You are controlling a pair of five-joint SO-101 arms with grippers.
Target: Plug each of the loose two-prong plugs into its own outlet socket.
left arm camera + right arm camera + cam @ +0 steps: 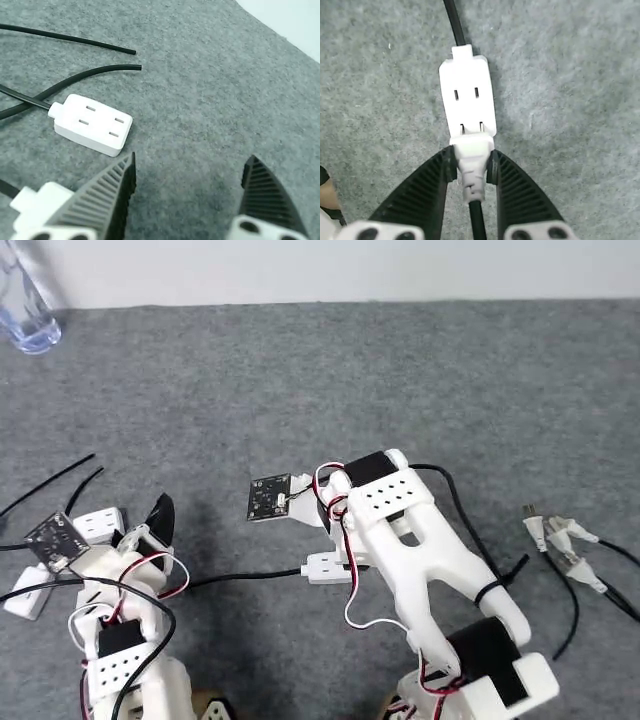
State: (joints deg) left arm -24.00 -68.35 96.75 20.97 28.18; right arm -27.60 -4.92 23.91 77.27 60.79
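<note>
Right gripper (471, 162) closed on plug (471, 150). Prongs seemingly part-seated in socket strip (467, 95), high-view centre. Left gripper (190, 165) spread wide, nothing held. Spare plugs (560, 540) at right edge. Risk: unanchored strip shoved away, prongs bent askew.

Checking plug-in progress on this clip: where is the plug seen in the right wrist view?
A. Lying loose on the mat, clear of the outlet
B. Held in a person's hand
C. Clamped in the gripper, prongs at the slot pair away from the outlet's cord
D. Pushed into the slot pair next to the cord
C: the right gripper is shut on the plug, whose two prongs meet the slot pair at the white outlet's end opposite its cord, with bare metal showing.
</note>
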